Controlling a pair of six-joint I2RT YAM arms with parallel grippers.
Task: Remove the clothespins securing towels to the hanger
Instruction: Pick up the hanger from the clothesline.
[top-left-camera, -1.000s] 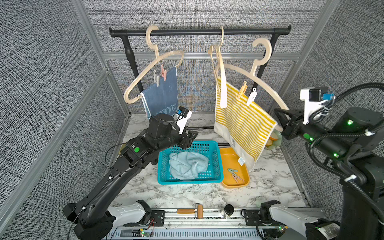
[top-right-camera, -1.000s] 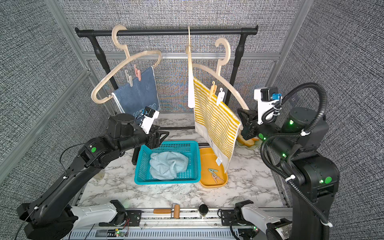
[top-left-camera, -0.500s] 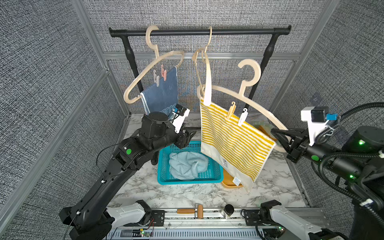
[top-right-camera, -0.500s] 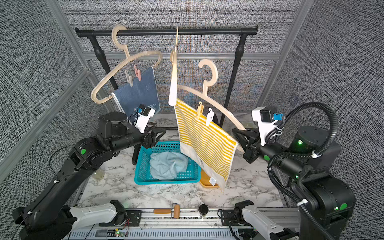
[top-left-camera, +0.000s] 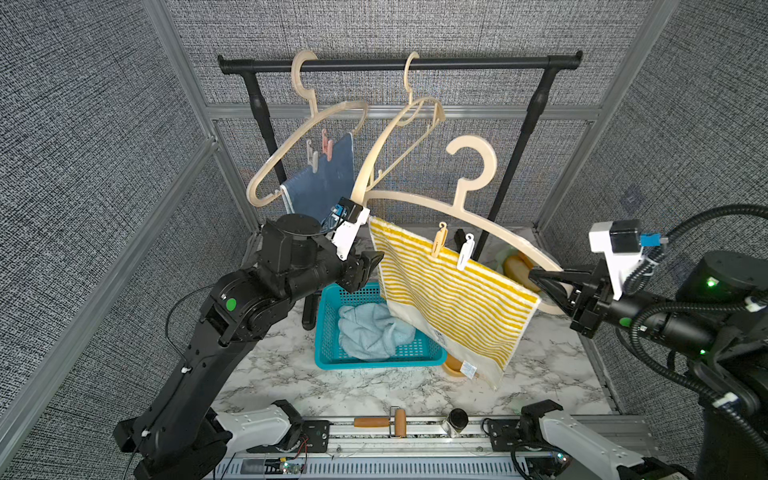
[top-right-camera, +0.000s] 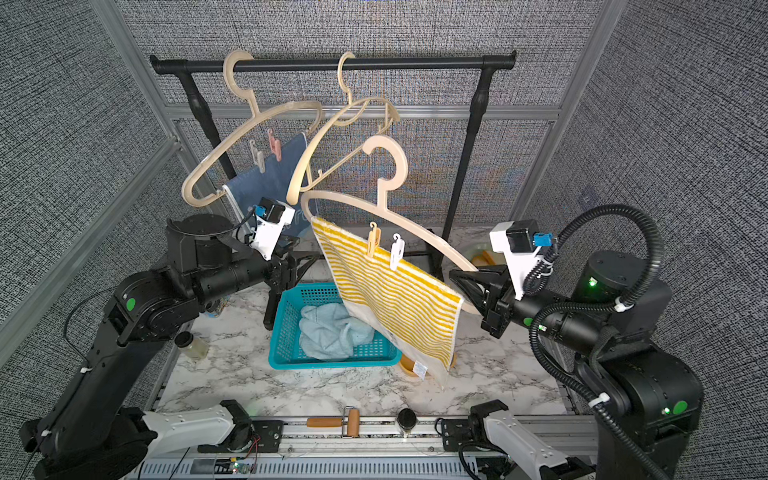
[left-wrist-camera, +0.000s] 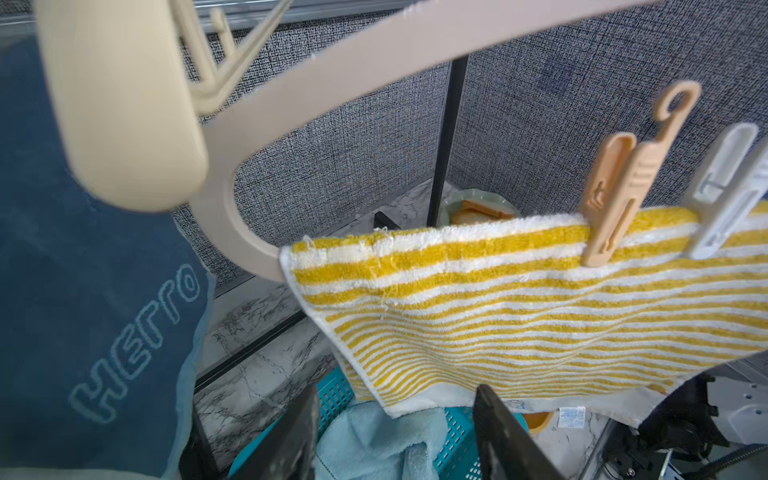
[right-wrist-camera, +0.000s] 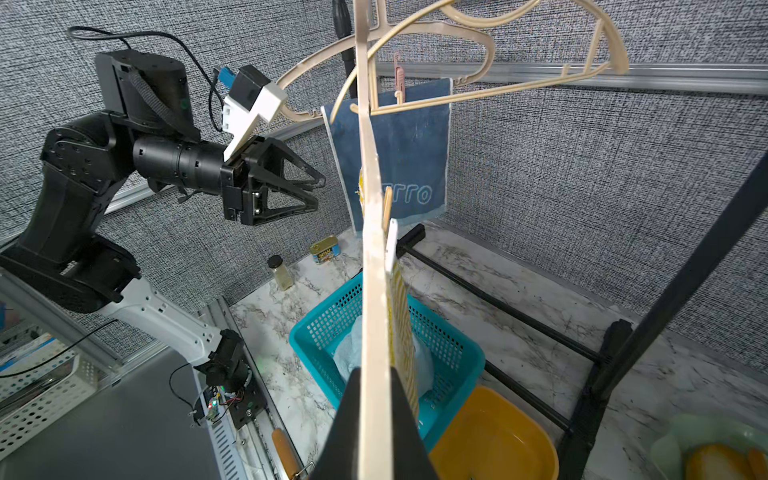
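My right gripper is shut on the right end of a beige hanger, holding it off the rail; the wrist view shows the hanger clamped between the jaws. A yellow-and-white striped towel hangs from it, pinned by an orange clothespin and a white clothespin. My left gripper is open and empty at the towel's left edge. A dark blue towel stays on the left hanger with a beige pin and a pink pin.
A light aqua towel lies in the teal basket. A bare hanger hangs mid-rail. A yellow tray sits under the striped towel. The rack's black legs, a jar and a green dish stand nearby.
The right gripper has drawn the hanger with the striped towel down and leftward, away from the rail. The left arm has shifted so its open jaws face the towel's left edge.
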